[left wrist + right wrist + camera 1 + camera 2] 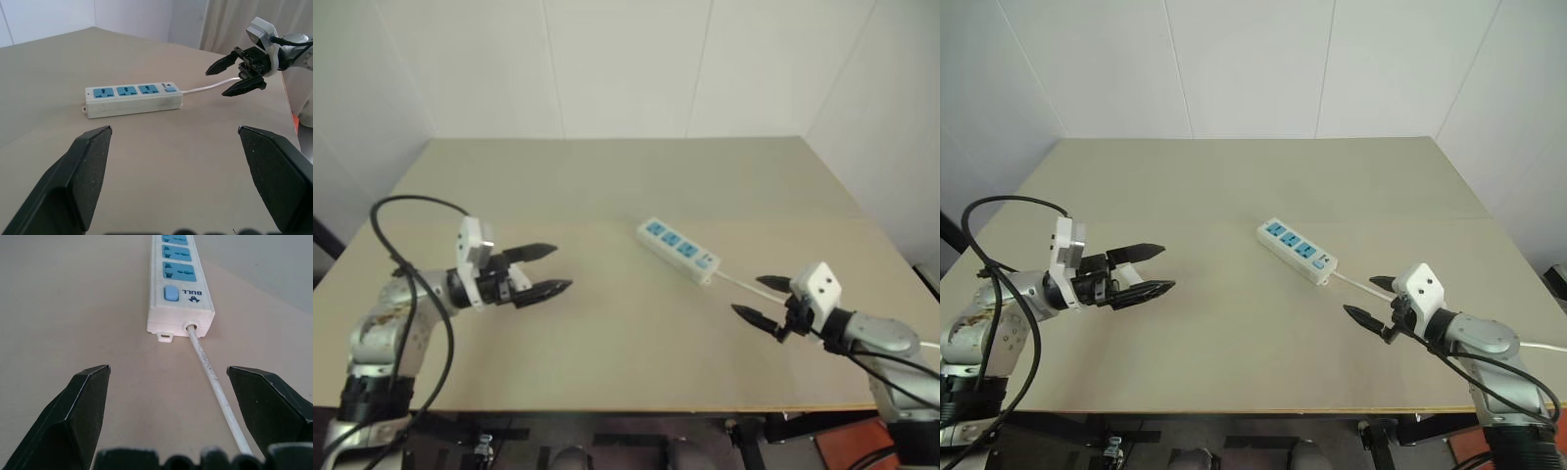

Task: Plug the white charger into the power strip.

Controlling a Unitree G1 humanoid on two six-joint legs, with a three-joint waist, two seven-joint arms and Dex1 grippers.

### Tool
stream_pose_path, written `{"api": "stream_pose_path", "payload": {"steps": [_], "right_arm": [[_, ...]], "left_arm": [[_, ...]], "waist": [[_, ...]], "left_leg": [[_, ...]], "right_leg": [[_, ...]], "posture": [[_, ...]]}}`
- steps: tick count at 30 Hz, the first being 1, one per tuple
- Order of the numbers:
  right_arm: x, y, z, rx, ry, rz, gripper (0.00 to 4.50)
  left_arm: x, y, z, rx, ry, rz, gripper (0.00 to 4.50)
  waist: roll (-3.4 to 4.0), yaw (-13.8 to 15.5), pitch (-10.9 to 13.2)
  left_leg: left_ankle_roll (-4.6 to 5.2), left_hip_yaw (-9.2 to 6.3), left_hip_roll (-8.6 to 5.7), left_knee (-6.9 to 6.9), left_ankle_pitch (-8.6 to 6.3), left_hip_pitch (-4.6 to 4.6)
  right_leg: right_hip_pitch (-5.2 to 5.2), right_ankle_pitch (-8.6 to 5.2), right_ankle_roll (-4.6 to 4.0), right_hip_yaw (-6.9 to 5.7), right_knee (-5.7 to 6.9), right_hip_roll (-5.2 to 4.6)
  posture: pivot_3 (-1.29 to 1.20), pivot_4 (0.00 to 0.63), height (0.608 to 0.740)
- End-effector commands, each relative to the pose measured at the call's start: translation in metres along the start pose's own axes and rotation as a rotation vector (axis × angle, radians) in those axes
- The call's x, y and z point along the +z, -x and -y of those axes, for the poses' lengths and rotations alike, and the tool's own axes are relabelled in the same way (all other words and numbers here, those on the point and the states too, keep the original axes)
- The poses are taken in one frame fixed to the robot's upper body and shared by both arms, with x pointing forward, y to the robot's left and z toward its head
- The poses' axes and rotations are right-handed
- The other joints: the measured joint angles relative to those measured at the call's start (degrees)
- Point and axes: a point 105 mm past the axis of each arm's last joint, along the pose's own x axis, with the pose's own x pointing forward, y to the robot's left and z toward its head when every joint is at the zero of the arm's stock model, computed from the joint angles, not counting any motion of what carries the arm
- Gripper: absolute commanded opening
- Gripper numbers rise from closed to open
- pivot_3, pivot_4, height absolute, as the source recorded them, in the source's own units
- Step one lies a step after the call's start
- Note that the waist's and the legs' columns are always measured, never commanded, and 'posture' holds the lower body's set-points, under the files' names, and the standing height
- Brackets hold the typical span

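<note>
I see the long flat white plastic power strip [678, 249] with three blue socket faces lying flat on the beige matte tabletop [607, 186], just right of centre in the head view, set diagonally from upper left to lower right. All three sockets look unoccupied. Its small blue end switch [170, 293] sits at the lower-right end, and the thin white cord [213, 381] leaves that end, trailing toward the lower right of the frame.

Left claw [540, 271], two black tapered fingers on a white boxy module, hovers at centre-left of the head view, fingers spread wide, holding nothing, tips aimed toward the strip. Well apart from it.

Right claw [762, 300], same build, sits lower right in the head view, fingers spread, holding nothing. It's near the cord end of the strip, cord running between its fingers in the right wrist view, no contact that I can make out.

I can't spot the white charger from here.
</note>
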Motion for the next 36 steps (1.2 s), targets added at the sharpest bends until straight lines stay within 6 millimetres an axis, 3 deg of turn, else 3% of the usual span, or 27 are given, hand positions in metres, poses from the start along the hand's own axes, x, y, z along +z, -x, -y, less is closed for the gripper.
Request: {"api": "stream_pose_path", "payload": {"steps": [1, 16, 28, 36], "right_arm": [[0.018, 0.005, 0.014, -0.034, 0.030, 0.046, 4.47], [0.021, -0.004, 0.022, -0.061, -0.011, 0.098, 4.47], [0.017, -0.062, 0.034, 0.012, -0.032, 0.137, 4.47], [0.017, -0.101, 0.024, 0.105, -0.026, 0.135, 4.47]], "left_arm": [[0.011, 0.004, 0.003, 0.011, -0.038, 0.024, 4.50], [0.014, 0.001, 0.000, 0.019, -0.049, 0.037, 4.50], [0.021, -0.002, -0.003, 0.007, -0.070, 0.030, 4.50], [0.019, 0.000, 0.005, 0.022, -0.071, 0.024, 4.50]], "waist": [[0.00, 0.0, 0.0], [0.00, 0.1, 0.0], [0.00, -1.2, 0.0], [0.00, -1.3, 0.0]], "left_leg": [[0.00, 0.00, 0.00, 0.00, 0.00, 0.00], [0.00, 0.00, -0.01, 0.00, 0.00, 0.01], [0.00, 0.03, 0.00, 0.00, 0.00, 0.03], [0.00, 0.05, 0.00, -0.01, 0.00, 0.02]], "right_leg": [[0.00, 0.00, 0.00, 0.00, 0.00, 0.00], [0.01, 0.00, 0.00, 0.00, 0.01, -0.01], [0.00, 0.01, 0.00, 0.03, 0.00, 0.00], [-0.03, 0.02, 0.00, 0.07, 0.00, -0.01]], "posture": [[0.00, 0.150, 0.740], [0.00, 0.150, 0.740], [0.00, 0.150, 0.740], [0.00, 0.150, 0.740]]}}
